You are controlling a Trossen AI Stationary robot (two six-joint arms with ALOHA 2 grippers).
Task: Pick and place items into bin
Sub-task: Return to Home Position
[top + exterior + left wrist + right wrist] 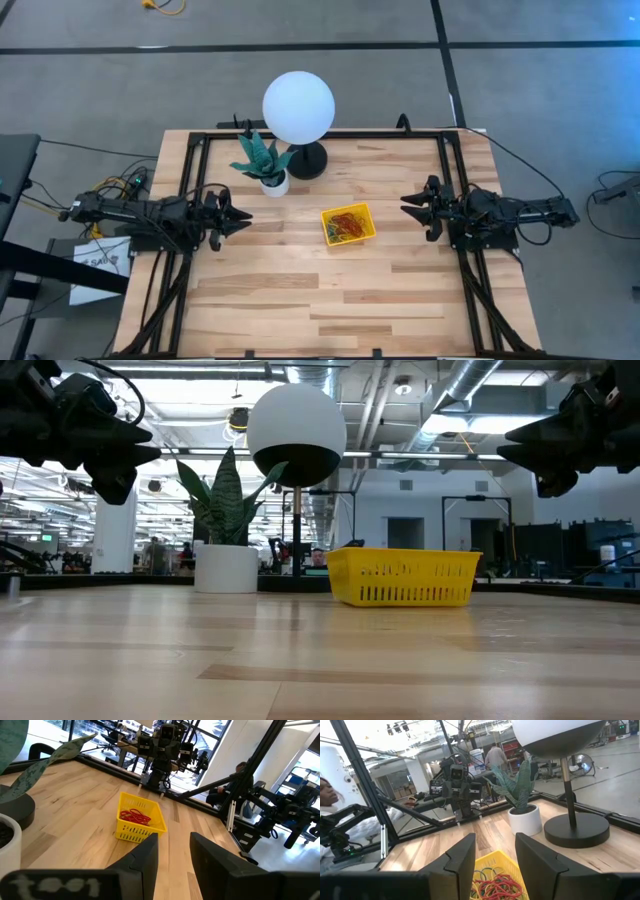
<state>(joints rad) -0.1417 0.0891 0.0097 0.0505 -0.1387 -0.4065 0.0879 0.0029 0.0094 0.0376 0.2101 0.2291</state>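
The left end effector (pixel 244 216) at nine o'clock and the right end effector (pixel 406 207) at three o'clock of the bin (pixel 325 228) hang spread, empty; rubber bands (pixel 348 224) lie inside. Retracting carelessly, the left arm could clip the plant pot (pixel 274 184).

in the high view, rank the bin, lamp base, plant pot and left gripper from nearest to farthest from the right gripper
1. yellow bin, just in front of the right gripper
2. lamp base, toward the back
3. plant pot, beyond the lamp base
4. left gripper, at the opposite side
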